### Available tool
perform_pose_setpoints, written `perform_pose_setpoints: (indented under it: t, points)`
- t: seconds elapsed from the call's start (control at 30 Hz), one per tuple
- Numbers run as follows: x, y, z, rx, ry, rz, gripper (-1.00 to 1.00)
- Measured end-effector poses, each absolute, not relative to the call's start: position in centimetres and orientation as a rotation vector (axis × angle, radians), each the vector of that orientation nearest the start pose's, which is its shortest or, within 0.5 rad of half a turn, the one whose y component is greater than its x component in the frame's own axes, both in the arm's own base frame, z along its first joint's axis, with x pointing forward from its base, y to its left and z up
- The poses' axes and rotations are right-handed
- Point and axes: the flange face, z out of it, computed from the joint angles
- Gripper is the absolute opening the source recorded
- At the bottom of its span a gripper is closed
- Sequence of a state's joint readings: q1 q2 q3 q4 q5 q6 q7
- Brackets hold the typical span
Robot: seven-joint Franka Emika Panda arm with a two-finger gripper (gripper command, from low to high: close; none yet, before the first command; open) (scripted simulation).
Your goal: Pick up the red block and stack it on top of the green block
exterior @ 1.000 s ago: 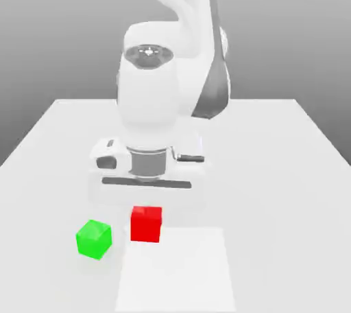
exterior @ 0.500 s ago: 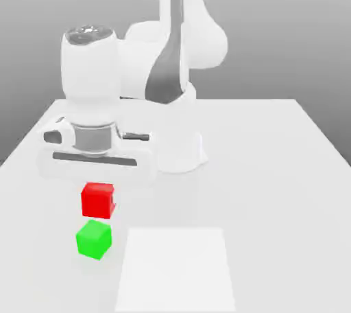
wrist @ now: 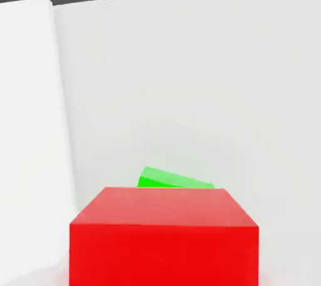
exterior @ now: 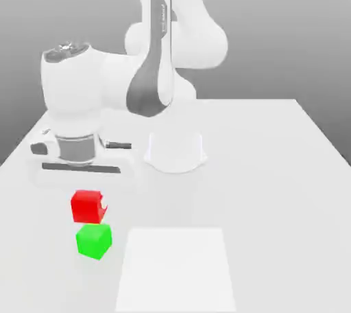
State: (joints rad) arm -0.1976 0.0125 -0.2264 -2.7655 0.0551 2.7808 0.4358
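Exterior view: a pale grey bench point(exterior: 274, 167) is seen against a plain grey backdrop, w/ a lighter white rectangle point(exterior: 177, 269) at lower centre. The red block point(exterior: 87, 206) is held aloft at lower left by the closed tool point(exterior: 87, 191), directly above the green block point(exterior: 94, 241), which sits on the bench.

Hand view: red block point(wrist: 163, 238) is seen in the foreground, green block point(wrist: 172, 180) peeking from behind it; white bench beyond, w/ a dark strip along the frame's top.

White table point(exterior: 274, 167), plain grey backdrop point(exterior: 288, 30)
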Motion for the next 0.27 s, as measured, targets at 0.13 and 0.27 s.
perform_pose_setpoints:
  t: [0.13, 0.27]
  points:
    - [34.9, -16.3, 19.2, -2.809, 1.385, -0.003, -1.00]
    - [34.6, -16.4, 18.2, -2.813, 1.392, 0.000, 1.00]
